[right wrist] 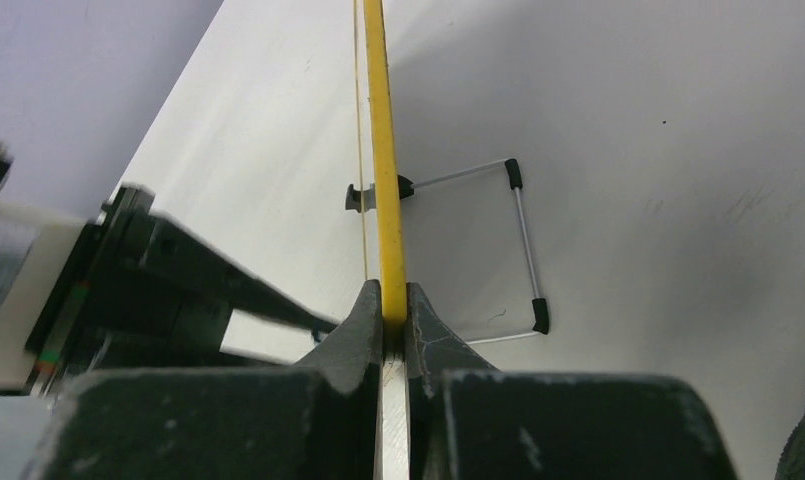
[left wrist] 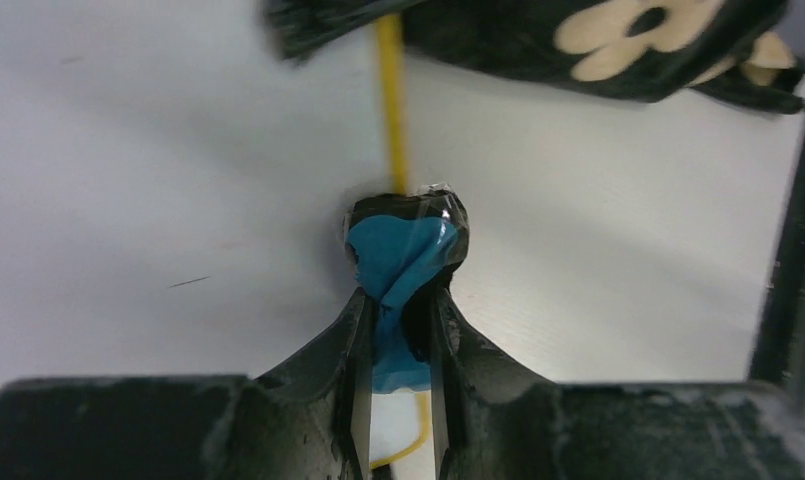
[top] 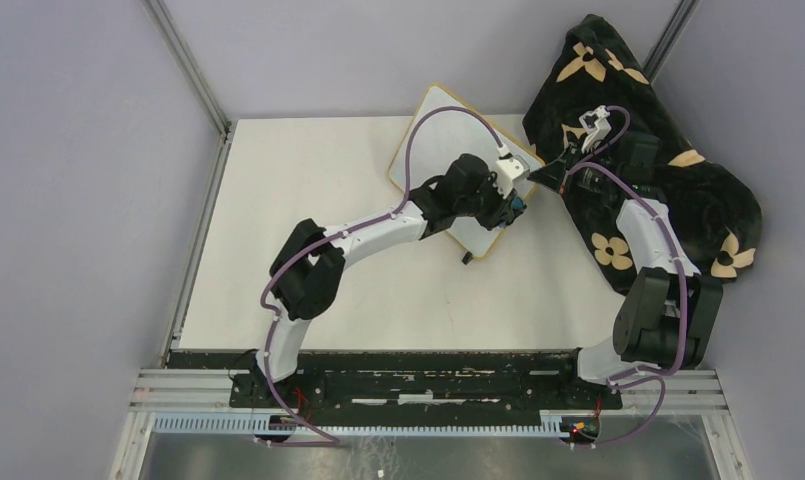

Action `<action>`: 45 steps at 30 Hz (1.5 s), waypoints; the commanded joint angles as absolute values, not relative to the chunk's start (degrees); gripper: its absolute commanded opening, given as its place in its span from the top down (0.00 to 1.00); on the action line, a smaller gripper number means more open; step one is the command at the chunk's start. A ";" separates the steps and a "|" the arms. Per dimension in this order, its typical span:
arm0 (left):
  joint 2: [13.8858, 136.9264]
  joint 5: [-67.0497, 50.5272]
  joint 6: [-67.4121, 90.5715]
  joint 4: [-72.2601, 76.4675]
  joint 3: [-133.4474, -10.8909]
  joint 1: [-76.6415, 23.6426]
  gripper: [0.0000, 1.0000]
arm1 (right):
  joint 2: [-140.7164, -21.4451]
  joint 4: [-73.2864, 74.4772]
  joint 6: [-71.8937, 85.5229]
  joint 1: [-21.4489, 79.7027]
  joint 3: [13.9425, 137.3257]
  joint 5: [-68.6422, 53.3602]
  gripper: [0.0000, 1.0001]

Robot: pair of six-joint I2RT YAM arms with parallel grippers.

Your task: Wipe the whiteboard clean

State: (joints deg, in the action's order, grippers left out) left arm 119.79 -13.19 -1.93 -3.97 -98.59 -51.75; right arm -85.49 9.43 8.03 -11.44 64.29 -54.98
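The whiteboard (top: pixel 443 135) lies at an angle at the back of the table, with a thin light-wood frame. No red marks show on its visible face. My left gripper (top: pixel 515 206) is over the board's right corner, shut on a small blue eraser (left wrist: pixel 403 255), which presses near the yellow frame edge (left wrist: pixel 390 100). My right gripper (top: pixel 538 177) is shut on the board's frame (right wrist: pixel 383 150) at the right corner. In the right wrist view, its fingers (right wrist: pixel 358 320) pinch the frame edge-on. The board's wire stand with black feet (right wrist: pixel 523 245) shows beside the frame.
A black cloth with beige flower prints (top: pixel 658 150) is heaped at the back right, under and behind my right arm, and shows in the left wrist view (left wrist: pixel 578 40). My left arm (right wrist: pixel 178 270) sits close to the left of my right gripper. Walls enclose the white table (top: pixel 308 200).
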 commanded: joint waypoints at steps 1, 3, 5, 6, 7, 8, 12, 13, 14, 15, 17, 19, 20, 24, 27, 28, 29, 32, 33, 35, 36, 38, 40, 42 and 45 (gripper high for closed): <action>118.11 -10.85 -2.59 -1.09 -96.92 -44.82 0.97 | -86.98 15.21 3.93 -9.93 63.59 -57.10 0.99; 117.47 -10.85 -2.86 -0.64 -96.26 -43.20 0.97 | -87.16 15.13 4.10 -9.93 63.58 -57.05 0.99; 117.52 -10.57 -3.60 -0.62 -96.24 -41.74 0.97 | -87.15 15.12 4.13 -9.85 63.72 -57.10 0.99; 117.63 -10.73 -3.68 -0.62 -96.36 -40.98 0.97 | -87.11 15.18 4.13 -9.79 63.71 -57.08 0.99; 117.80 -10.80 -3.80 -0.64 -96.60 -40.32 0.97 | -86.98 15.32 4.06 -9.76 63.66 -57.05 0.99; 117.93 -10.60 -4.00 -0.59 -96.71 -39.72 0.97 | -86.89 15.48 3.94 -9.76 63.70 -57.00 0.99; 118.21 -10.50 -4.48 -0.88 -97.92 -37.65 0.97 | -86.77 15.72 3.82 -9.76 63.80 -56.83 0.99; 118.09 -10.53 -4.48 -1.00 -98.11 -37.36 0.97 | -86.83 15.81 3.86 -9.80 63.79 -56.86 0.99; 117.81 -10.66 -4.54 -1.05 -98.18 -37.13 0.97 | -86.80 15.82 3.84 -9.76 63.72 -56.82 0.99; 117.47 -10.71 -4.49 -1.01 -98.17 -36.97 0.97 | -86.75 15.80 3.85 -9.77 63.80 -56.72 0.99; 116.84 -10.72 -4.47 -1.18 -98.17 -36.71 0.97 | -86.82 15.85 3.84 -9.76 63.81 -56.70 0.99; 116.12 -10.96 -4.19 -1.94 -98.35 -36.36 0.97 | -86.85 15.98 3.91 -9.77 63.89 -56.60 0.99; 115.72 -11.06 -4.09 -2.64 -98.55 -36.20 0.97 | -86.91 16.12 3.91 -9.72 63.90 -56.54 0.99; 114.65 -11.11 -4.38 -10.20 -101.57 -35.65 0.97 | -87.14 16.17 4.08 -9.76 63.97 -56.34 0.99; 114.36 -10.57 -6.20 -19.33 -105.70 -35.32 0.95 | -87.61 16.17 4.36 -9.67 64.19 -56.29 0.99; 113.70 -10.74 -6.53 -21.60 -105.87 -35.00 0.94 | -87.73 16.22 4.46 -9.68 64.20 -56.31 0.99; 112.54 -11.24 -6.89 -23.02 -105.13 -34.50 0.93 | -87.75 16.18 4.44 -9.71 64.24 -56.31 0.99; 108.05 -11.97 -8.49 -24.31 -100.41 -33.10 0.88 | -87.87 15.91 4.70 -9.69 64.52 -56.33 0.99; 106.44 -11.96 -8.97 -24.28 -98.52 -32.67 0.87 | -88.01 15.91 4.78 -9.67 64.68 -56.33 0.99; 103.16 -12.05 -9.45 -23.89 -94.70 -31.39 0.84 | -88.19 15.91 4.91 -9.67 64.84 -56.22 0.99; 101.75 -12.54 -9.53 -23.99 -93.31 -30.78 0.82 | -88.30 15.91 4.99 -9.65 64.93 -56.25 0.99; 99.47 -13.19 -9.79 -24.87 -91.57 -29.51 0.76 | -88.42 15.91 5.09 -9.61 65.01 -56.33 0.99; 97.70 -13.87 -10.47 -26.21 -90.48 -28.27 0.73 | -88.45 15.91 5.14 -9.63 65.13 -56.35 0.99; 96.44 -14.14 -11.24 -27.87 -89.41 -26.94 0.71 | -88.60 15.91 5.29 -9.66 65.23 -56.34 0.99; 95.24 -14.63 -12.23 -29.98 -87.83 -24.81 0.68 | -88.82 15.91 5.36 -9.43 65.26 -56.45 0.99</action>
State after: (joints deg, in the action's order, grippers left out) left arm 98.10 -12.67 -7.84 -26.70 -89.62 -26.92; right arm -86.96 9.98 8.25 -11.22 65.58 -55.42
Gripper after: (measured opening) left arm 0.308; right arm 0.096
